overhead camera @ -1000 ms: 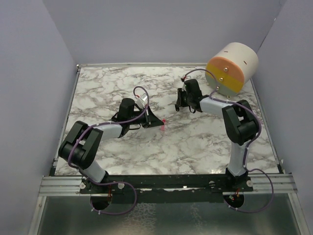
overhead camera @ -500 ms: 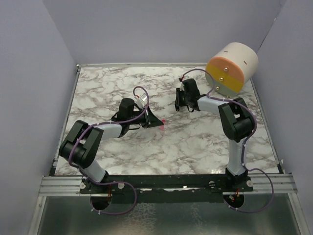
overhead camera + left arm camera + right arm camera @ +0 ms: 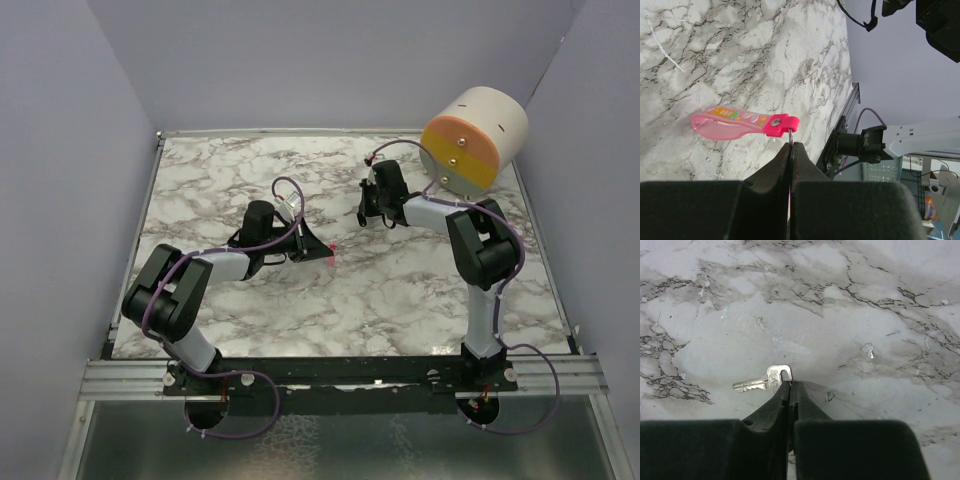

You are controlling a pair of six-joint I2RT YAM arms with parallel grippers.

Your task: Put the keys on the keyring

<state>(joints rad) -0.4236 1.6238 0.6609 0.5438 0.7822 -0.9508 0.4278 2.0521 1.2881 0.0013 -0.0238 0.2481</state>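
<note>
On my left wrist feed the left gripper (image 3: 791, 146) is clenched, its two dark fingers pressed together with no gap, and the thin metal ring (image 3: 790, 136) of the keyring (image 3: 740, 122) runs straight into the seam between the tips, so I read that as a grip on the ring. The pink tag stretches away from the fingertips to the left of that view, over the marble table (image 3: 740, 40), with its bright pink end and rivet nearest the ring; I cannot tell whether the tag lies on the surface or hangs just above it. On my right wrist feed the right gripper (image 3: 790, 385) is also clamped tight. The key (image 3: 762, 382), which looks silvery all over here, lies flat on the marble just beyond the tips, its head with the rectangular hole touching them and its toothed shaft pointing left. I cannot tell whether the fingers have caught the edge of the head or only meet it. From overhead, the two arms reach toward the middle of the table and their tips are well apart, the right one farther back, near a cream drum (image 3: 475, 140) with an orange and yellow face.
</note>
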